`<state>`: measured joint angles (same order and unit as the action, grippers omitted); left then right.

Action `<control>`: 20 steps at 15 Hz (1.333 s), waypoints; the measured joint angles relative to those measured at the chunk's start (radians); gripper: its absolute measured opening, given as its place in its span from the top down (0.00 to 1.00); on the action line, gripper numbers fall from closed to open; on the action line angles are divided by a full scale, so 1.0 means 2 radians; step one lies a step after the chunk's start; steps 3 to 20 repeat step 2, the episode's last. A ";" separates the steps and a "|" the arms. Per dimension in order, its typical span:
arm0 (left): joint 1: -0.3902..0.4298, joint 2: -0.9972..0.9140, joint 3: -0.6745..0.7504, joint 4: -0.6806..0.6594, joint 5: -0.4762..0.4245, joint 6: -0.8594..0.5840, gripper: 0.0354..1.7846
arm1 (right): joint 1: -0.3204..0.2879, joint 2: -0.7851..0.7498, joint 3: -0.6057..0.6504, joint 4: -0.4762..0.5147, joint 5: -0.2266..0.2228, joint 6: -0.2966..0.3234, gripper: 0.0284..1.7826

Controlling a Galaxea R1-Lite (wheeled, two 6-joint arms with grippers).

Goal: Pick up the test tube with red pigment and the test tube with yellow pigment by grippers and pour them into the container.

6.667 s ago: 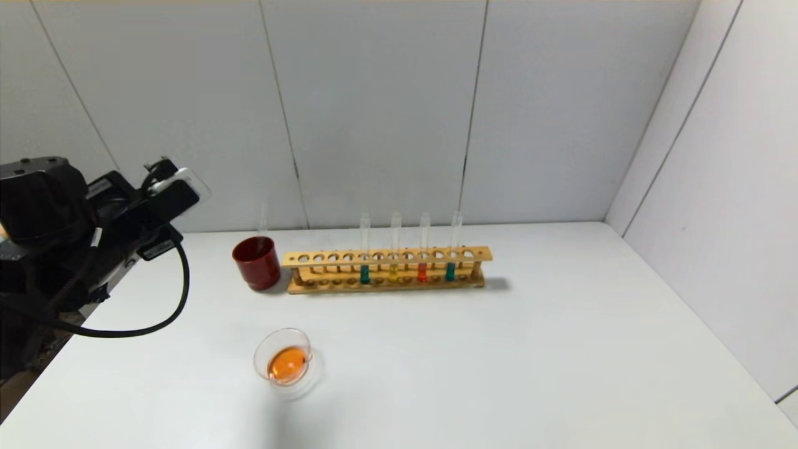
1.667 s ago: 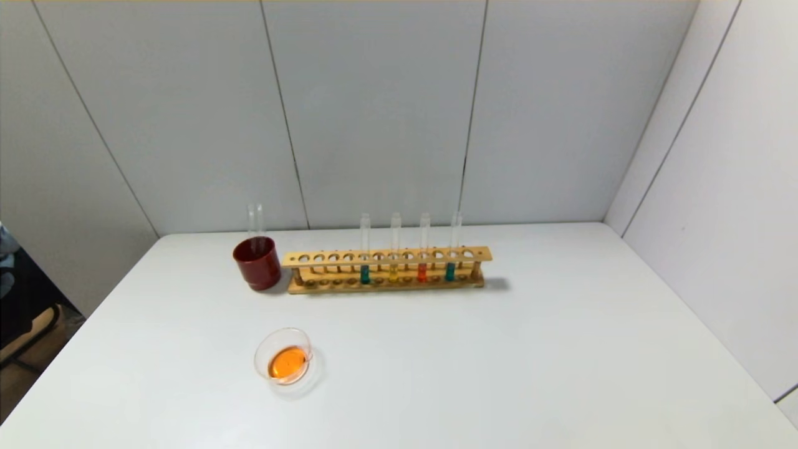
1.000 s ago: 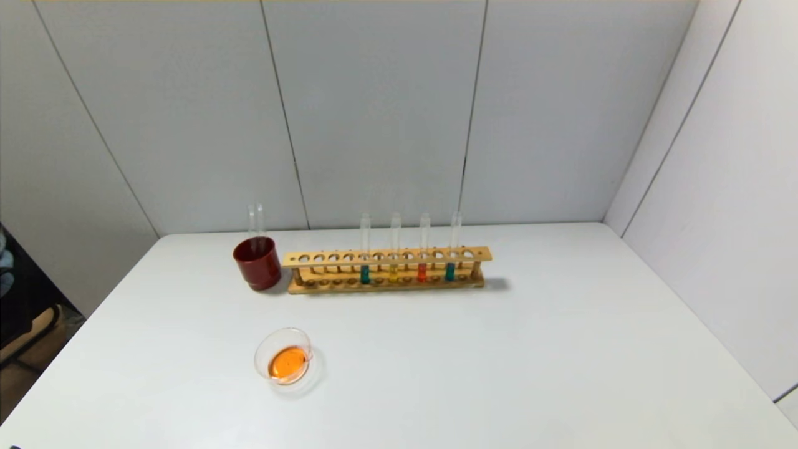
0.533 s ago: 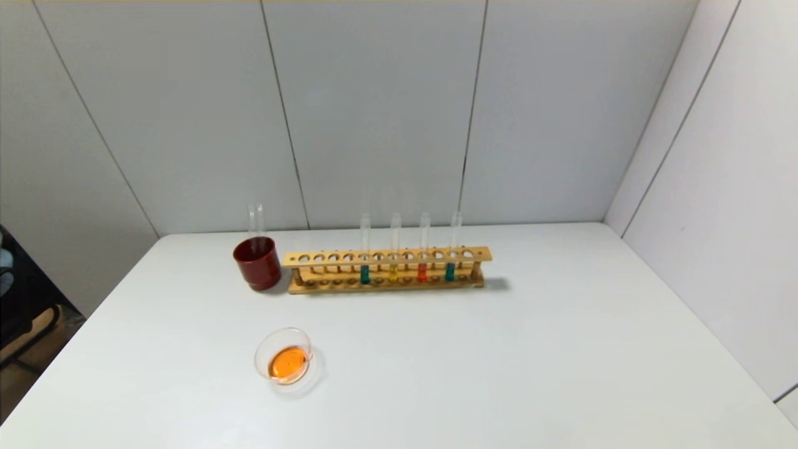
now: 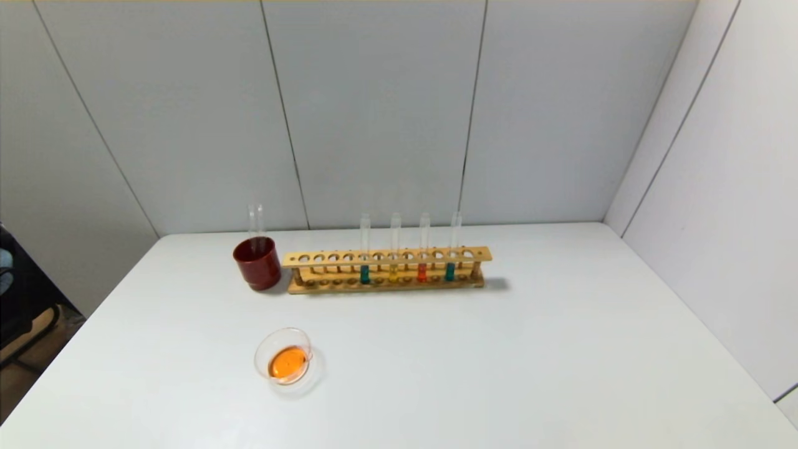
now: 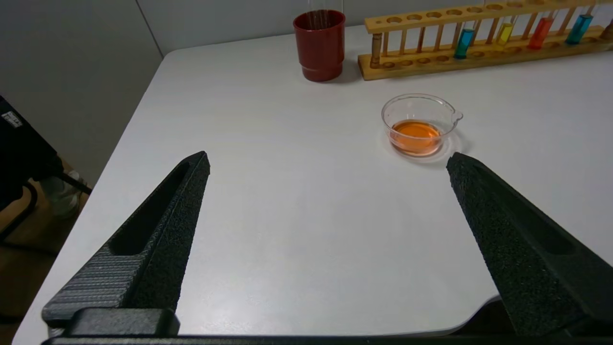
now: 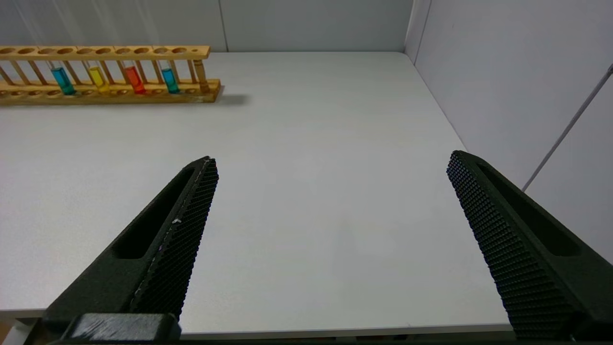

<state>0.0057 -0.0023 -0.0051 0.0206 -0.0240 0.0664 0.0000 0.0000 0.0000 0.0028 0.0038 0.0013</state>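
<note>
The container [image 5: 282, 332], a low clear glass dish holding orange liquid, stands at the front left of the white table; it also shows in the left wrist view [image 6: 416, 98]. Two clear tubes [image 5: 255, 219] stand in a dark red cup [image 5: 257, 265], their bottoms hidden inside it. The wooden rack [image 5: 386, 255] holds a tube with yellow liquid [image 5: 393, 273] and a tube with red liquid [image 5: 422, 272] between two teal ones. My left gripper [image 6: 328, 155] is open and empty over the near left table edge. My right gripper [image 7: 331, 157] is open and empty over the near right edge. Neither shows in the head view.
The rack stands near the back wall, with the cup just off its left end. Grey walls close the back and the right side of the table [image 5: 499, 374]. A dark stand [image 5: 19, 312] sits off the table's left edge.
The left arm, high at the left 6.7 s ago, has left the head view. A second tube now stands in the cup. Nothing has moved in the last 1.7 s.
</note>
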 joint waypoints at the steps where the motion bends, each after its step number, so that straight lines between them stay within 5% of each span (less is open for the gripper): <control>1: 0.000 0.000 0.001 -0.001 0.001 -0.005 0.02 | 0.000 0.000 0.000 0.000 0.000 0.000 0.02; 20: 0.000 0.000 0.002 -0.002 0.001 -0.006 0.02 | 0.000 0.000 0.000 0.000 0.000 0.000 0.02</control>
